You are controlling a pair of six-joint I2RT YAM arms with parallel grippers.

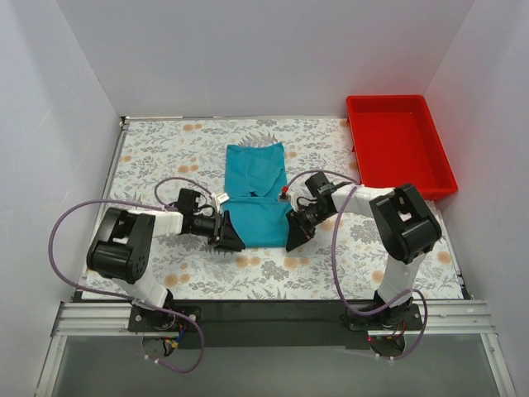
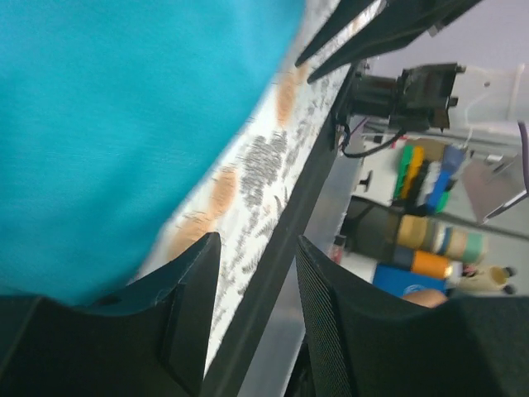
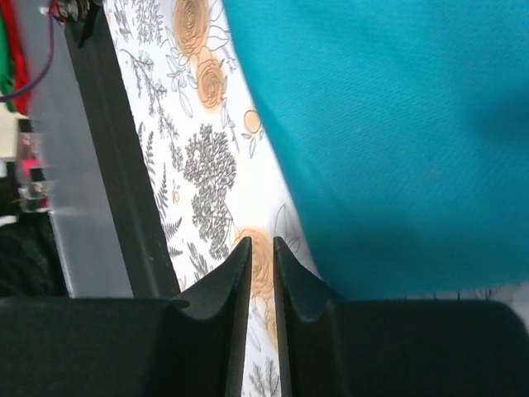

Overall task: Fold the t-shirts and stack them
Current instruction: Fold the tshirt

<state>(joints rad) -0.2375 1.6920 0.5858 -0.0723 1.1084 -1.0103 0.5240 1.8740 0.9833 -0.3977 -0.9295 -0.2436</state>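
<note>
One teal-blue t-shirt (image 1: pixel 256 194) lies folded into a long narrow strip in the middle of the floral tablecloth. My left gripper (image 1: pixel 227 237) sits low at its near left corner. In the left wrist view the left gripper (image 2: pixel 258 238) is open and empty, with the shirt (image 2: pixel 107 124) just to its left. My right gripper (image 1: pixel 297 236) sits at the near right corner. In the right wrist view the right gripper (image 3: pixel 261 241) has only a narrow gap between its jaws and nothing in it. The shirt (image 3: pixel 397 124) lies just to its right, untouched.
A red plastic tray (image 1: pixel 357 141) stands empty at the back right of the table. White walls close in the left, right and back sides. The table's black front rail (image 3: pixel 107 165) runs well in front of both grippers.
</note>
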